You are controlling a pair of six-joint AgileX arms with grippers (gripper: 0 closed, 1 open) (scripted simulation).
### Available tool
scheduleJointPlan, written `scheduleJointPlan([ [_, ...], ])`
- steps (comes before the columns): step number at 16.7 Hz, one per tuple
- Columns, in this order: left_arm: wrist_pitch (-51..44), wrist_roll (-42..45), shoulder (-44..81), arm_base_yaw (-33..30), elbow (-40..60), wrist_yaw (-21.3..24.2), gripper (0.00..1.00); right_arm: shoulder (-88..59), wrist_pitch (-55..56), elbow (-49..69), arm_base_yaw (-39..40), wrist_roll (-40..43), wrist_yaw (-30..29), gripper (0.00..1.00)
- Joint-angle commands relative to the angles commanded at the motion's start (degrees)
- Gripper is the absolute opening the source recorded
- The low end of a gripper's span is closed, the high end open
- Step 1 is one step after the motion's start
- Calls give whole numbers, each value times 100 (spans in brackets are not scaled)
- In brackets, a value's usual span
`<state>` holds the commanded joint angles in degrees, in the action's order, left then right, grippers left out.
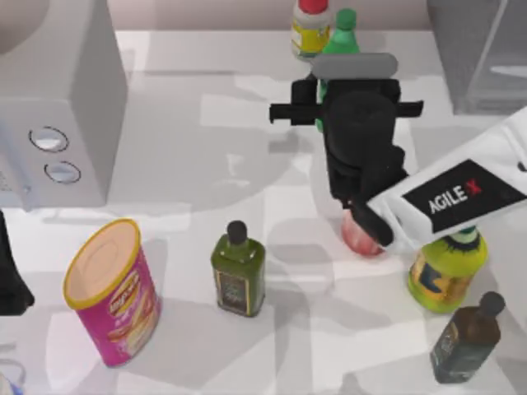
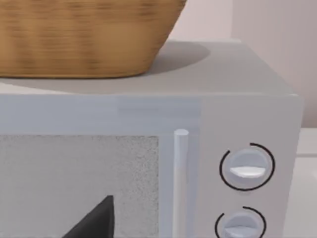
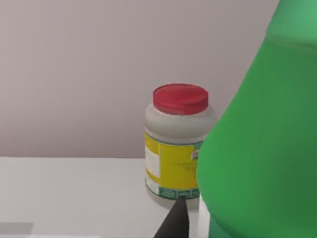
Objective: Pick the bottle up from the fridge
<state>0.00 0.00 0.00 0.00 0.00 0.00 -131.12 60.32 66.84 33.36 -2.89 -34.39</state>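
right gripper (image 1: 339, 103) sits over the green bottle (image 1: 344, 33) at the back of the table (image 1: 206, 164), honestly can't tell if the fingers are clamped on it or apart. white red-capped jar (image 3: 176, 144) stands just beside it. the fridge (image 1: 478, 49) is off in the back right corner. left arm (image 1: 10, 280) is parked at the left edge, facing the microwave (image 2: 237, 124).

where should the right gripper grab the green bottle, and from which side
Probably around the body of the green bottle, below the narrowing shoulder. It stands upright at the back of the table with the red-capped jar close beside it on the top view's left, so come in level from the front, where the right gripper already is, with the fingers either side of the body.
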Motion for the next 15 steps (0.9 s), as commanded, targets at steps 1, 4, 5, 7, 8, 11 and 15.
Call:
scheduleJointPlan([
  [1, 0, 0, 0, 0, 0, 0, 100, 0, 0, 0, 0, 0, 0, 0],
  [4, 0, 0, 0, 0, 0, 0, 100, 0, 0, 0, 0, 0, 0, 8],
  [5, 0, 0, 0, 0, 0, 0, 100, 0, 0, 0, 0, 0, 0, 15],
  [7, 0, 0, 0, 0, 0, 0, 100, 0, 0, 0, 0, 0, 0, 30],
  [8, 0, 0, 0, 0, 0, 0, 100, 0, 0, 0, 0, 0, 0, 38],
  [11, 0, 0, 0, 0, 0, 0, 100, 0, 0, 0, 0, 0, 0, 60],
  [15, 0, 0, 0, 0, 0, 0, 100, 0, 0, 0, 0, 0, 0, 90],
])
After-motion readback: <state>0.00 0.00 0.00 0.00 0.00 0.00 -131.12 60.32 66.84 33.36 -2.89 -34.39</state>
